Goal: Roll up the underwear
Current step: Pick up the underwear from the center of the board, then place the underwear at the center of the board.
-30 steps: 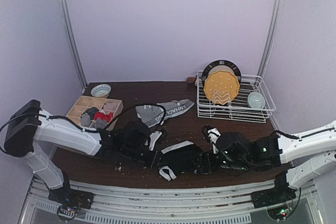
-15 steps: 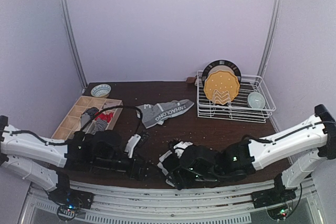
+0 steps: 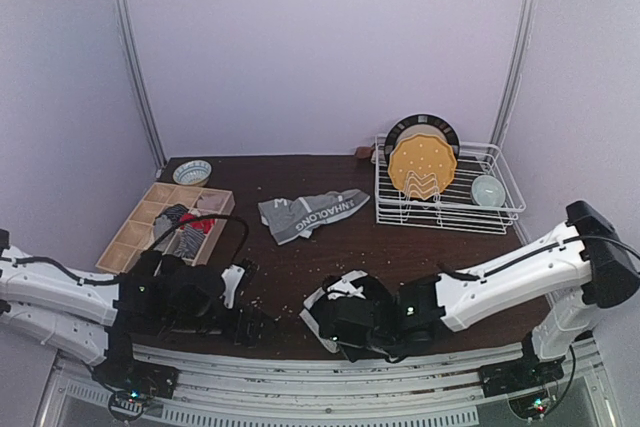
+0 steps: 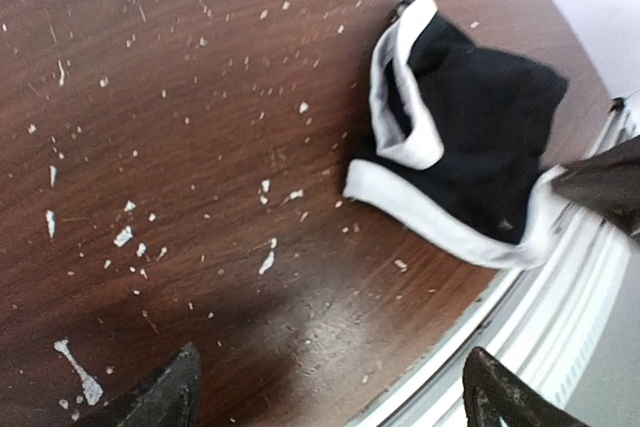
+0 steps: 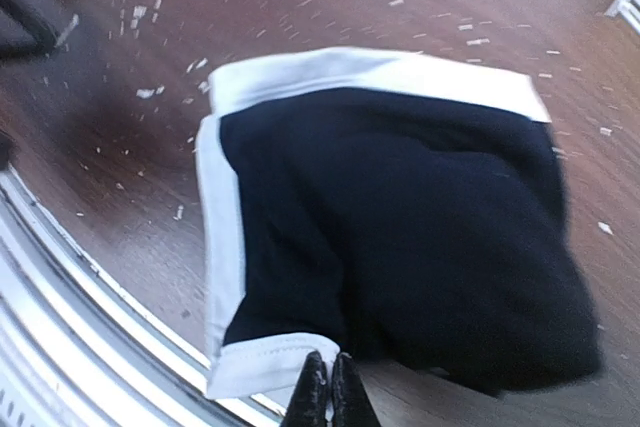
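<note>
Black underwear point(image 3: 335, 299) with white trim lies bunched by the table's near edge, and it fills the right wrist view point(image 5: 400, 227). My right gripper point(image 5: 328, 389) is shut, pinching the white hem at the near corner. My left gripper point(image 4: 330, 399) stands open and empty over bare wood, to the left of the black underwear point(image 4: 480, 137) and apart from it; from above it point(image 3: 258, 325) sits low near the table's front edge. Grey underwear point(image 3: 312, 213) with a white-lettered waistband lies flat further back at the table's middle.
A wooden divided box point(image 3: 140, 217) holding rolled cloth stands at the left, with a small bowl point(image 3: 192, 171) behind it. A wire dish rack point(image 3: 500, 209) with a plate and a bowl stands at the back right. White crumbs speckle the wood. The metal front rail point(image 4: 560, 317) runs close by.
My left gripper let go, opened and drew back left toward the near edge. My right gripper swung left over the black underwear and shut on its white hem; the cloth has bunched up and shifted left.
</note>
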Robot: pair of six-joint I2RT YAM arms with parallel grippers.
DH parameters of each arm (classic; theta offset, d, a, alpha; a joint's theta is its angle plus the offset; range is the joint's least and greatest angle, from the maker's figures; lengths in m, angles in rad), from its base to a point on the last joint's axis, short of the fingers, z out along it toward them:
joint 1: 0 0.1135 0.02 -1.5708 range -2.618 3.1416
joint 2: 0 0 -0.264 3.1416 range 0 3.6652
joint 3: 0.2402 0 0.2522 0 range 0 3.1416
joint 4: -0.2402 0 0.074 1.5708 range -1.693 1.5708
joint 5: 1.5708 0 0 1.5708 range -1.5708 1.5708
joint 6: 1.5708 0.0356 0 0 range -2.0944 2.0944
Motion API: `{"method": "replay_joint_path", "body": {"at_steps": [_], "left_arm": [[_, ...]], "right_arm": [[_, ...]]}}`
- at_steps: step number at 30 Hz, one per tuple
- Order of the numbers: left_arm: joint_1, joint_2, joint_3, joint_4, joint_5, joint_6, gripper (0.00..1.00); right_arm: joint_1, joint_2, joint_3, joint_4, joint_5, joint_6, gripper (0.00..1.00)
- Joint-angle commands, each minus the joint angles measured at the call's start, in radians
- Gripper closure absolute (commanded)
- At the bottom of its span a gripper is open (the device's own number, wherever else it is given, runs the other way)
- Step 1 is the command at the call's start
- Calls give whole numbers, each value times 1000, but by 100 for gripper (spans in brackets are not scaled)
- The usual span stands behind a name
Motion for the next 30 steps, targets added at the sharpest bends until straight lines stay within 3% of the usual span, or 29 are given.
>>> {"method": "replay_joint_path", "body": {"at_steps": [1, 5, 8, 13, 16, 19, 22, 25, 27, 30], "left_arm": [[12, 136, 64, 103, 30, 11, 12], [26, 299, 138, 166, 68, 19, 12], [43, 396, 191, 206, 76, -3, 13], [68, 561, 280, 334, 206, -18, 15], [66, 653, 339, 426, 319, -6, 15], [66, 663, 337, 484, 319, -8, 15], [68, 550, 320, 382, 188, 28, 15], [67, 389, 314, 219, 45, 85, 14], [68, 288, 313, 141, -9, 125, 13], [68, 146, 308, 55, -75, 163, 12]], "right_arm": [[-31, -284, -139, 24, 118, 20, 100], [-104, -596, -330, 21, 215, 102, 100], [-157, -751, -495, 72, 195, 151, 100], [-158, -848, -620, 85, 180, 228, 100], [-153, -876, -639, 118, 148, 195, 100], [-147, -898, -627, 146, 137, 146, 100], [-157, -917, -514, 136, 133, 5, 100], [-172, -865, -178, 10, 154, -207, 100], [-171, -823, -8, -9, 80, -328, 100], [-164, -779, 114, 13, -36, -388, 100]]}}
